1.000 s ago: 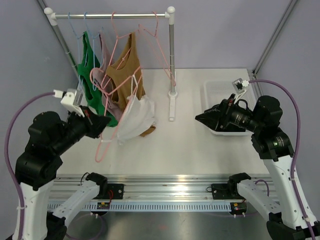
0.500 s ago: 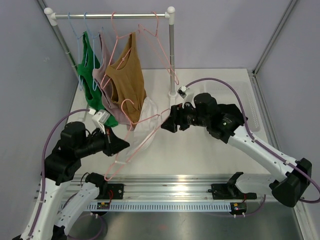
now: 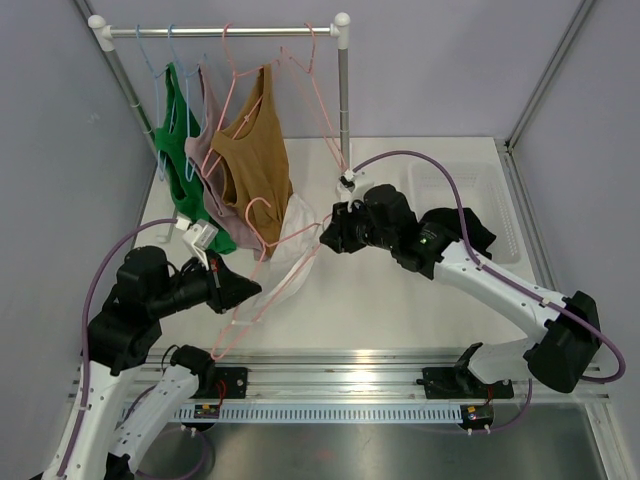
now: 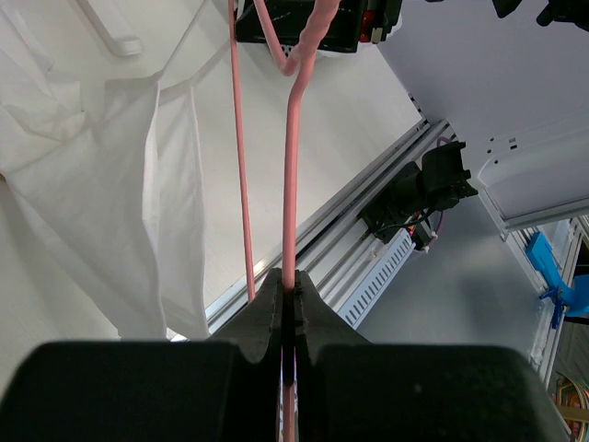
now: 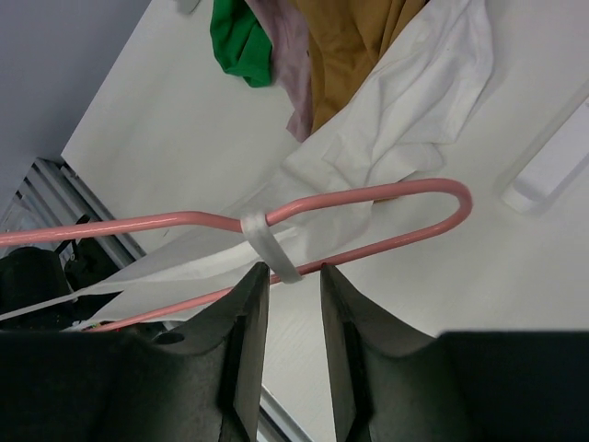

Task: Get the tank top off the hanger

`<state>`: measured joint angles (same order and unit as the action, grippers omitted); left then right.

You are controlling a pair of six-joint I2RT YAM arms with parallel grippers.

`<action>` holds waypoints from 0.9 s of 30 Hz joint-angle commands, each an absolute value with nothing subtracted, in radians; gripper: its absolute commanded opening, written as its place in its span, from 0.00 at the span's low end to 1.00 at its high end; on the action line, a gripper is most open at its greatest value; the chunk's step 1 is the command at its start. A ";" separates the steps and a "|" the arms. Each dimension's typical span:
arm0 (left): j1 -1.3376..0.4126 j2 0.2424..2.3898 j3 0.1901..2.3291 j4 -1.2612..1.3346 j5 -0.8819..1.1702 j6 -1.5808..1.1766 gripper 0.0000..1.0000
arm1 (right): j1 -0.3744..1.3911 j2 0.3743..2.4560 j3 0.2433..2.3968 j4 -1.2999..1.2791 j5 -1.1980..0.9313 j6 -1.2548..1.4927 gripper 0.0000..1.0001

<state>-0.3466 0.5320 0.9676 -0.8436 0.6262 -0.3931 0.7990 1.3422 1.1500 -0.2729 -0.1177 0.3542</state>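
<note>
"White thin-fabric tank top [image 3: 292, 232], where is it?"

"Draped half on the white table [image 3: 400, 300], below the clothes rail [image 3: 225, 31], and hooked by both straps [image 5: 267, 241] on the pink wire hanger [image 4: 291, 184]. The straps loop round the upper wire, and the body of the top trails off toward the rail."

"Who has the hanger?"

"The left gripper [image 4: 290, 281]. Its jaws are pressed flat together on the wire near the hanger's hook, holding it slanted above the table."

"And the right gripper [image 5: 290, 272]?"

"Jaws partly apart, nothing pinched that I can see. One strap hangs right at their mouth, its lower edge just dipping between the fingertips [image 5: 247, 293]."

"Which way does it all run?"

"The hanger's long axis lies across the right jaws, side to side in the wrist view, and the strap crosses it. The right arm is much the nearer. I'd judge the strap must be nipped, then drawn along the wire toward the rounded end [image 5: 460, 204]. A pull straight back would only tug against the wire."
</note>
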 commanded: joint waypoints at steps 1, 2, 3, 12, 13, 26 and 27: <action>-0.351 0.532 0.983 -0.807 0.664 -0.394 0.00 | 0.810 1.345 1.200 -0.209 -0.034 0.325 0.36; -0.351 0.534 0.983 -0.808 0.663 -0.394 0.00 | 0.810 1.350 1.200 -0.209 -0.026 0.325 0.36; -0.351 0.537 0.983 -0.808 0.661 -0.393 0.00 | 0.810 1.351 1.201 -0.209 -0.025 0.327 0.36; -0.351 0.548 0.982 -0.799 0.661 -0.396 0.00 | 0.811 1.370 1.207 -0.190 -0.044 0.313 0.32; -0.351 0.549 0.982 -0.799 0.663 -0.396 0.00 | 0.811 1.373 1.209 -0.180 -0.057 0.307 0.30; -0.351 0.571 0.986 -0.894 0.523 -0.333 0.00 | 0.808 1.362 1.242 -0.300 0.289 0.327 0.00; -0.351 0.571 0.983 -0.896 0.523 -0.330 0.00 | 0.810 1.361 1.249 -0.317 0.331 0.328 0.00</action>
<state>-0.3466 0.5621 0.9676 -0.8909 0.5690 -0.3618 0.8043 1.3960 1.1877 -0.2691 0.1173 0.3202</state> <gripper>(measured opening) 0.025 0.011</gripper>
